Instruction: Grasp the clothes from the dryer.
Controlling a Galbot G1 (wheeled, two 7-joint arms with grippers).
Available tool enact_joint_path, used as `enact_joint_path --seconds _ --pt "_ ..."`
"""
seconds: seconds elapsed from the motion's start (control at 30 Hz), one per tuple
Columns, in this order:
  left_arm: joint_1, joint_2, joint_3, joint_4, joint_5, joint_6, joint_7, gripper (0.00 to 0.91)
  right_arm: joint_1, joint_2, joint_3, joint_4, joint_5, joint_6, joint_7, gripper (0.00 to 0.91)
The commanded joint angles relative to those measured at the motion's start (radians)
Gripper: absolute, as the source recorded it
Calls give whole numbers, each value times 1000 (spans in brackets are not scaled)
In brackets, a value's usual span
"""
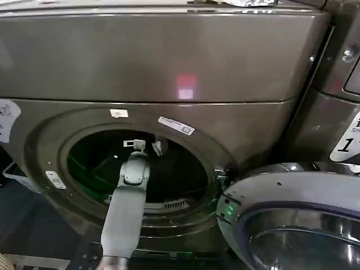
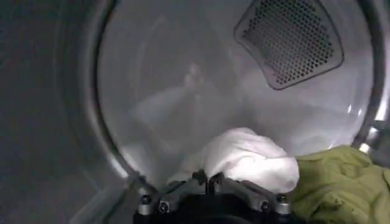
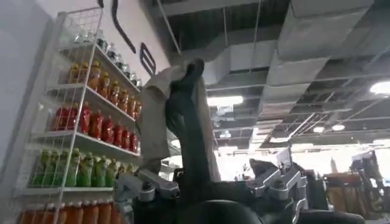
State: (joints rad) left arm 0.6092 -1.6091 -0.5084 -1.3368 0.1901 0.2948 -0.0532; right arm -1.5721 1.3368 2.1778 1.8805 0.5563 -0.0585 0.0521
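Observation:
The dryer (image 1: 169, 62) is a bronze-grey front loader whose round porthole stands open. My left arm reaches through the ring, and the left gripper (image 1: 144, 146) is inside the dark drum. In the left wrist view the clothes lie on the drum floor: a white-grey garment (image 2: 250, 159) and, beside it, a yellow-green one (image 2: 341, 182). The left gripper (image 2: 207, 178) has its fingertips pressed together at the near edge of the white garment. My right gripper (image 3: 210, 182) is away from the dryer, aimed up at a ceiling, with its fingers spread wide.
The dryer's glass door (image 1: 292, 219) hangs open at the lower right, close to the porthole. A second machine (image 1: 343, 67) stands to the right. A perforated vent (image 2: 286, 39) sits on the drum's back wall. A bottle shelf (image 3: 85, 122) and a dark upright shape (image 3: 186, 122) face the right wrist.

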Motion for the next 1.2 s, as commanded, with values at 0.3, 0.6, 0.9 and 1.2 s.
enact_joint_path --seconds 0.3,0.6,0.9,1.2 --pt "14 -14 3 -20 -26 10 -17 0 1 1 -1 4 -1 7 -2 907" --pt "15 -14 3 -21 -26 9 -7 0 3 3 -4 3 -1 11 -3 907" --pt "18 -11 4 -22 -27 7 0 0 5 9 9 35 4 -30 -16 907" --pt "12 -5 2 -22 -32 3 2 0 8 5 22 50 2 -43 -12 907"
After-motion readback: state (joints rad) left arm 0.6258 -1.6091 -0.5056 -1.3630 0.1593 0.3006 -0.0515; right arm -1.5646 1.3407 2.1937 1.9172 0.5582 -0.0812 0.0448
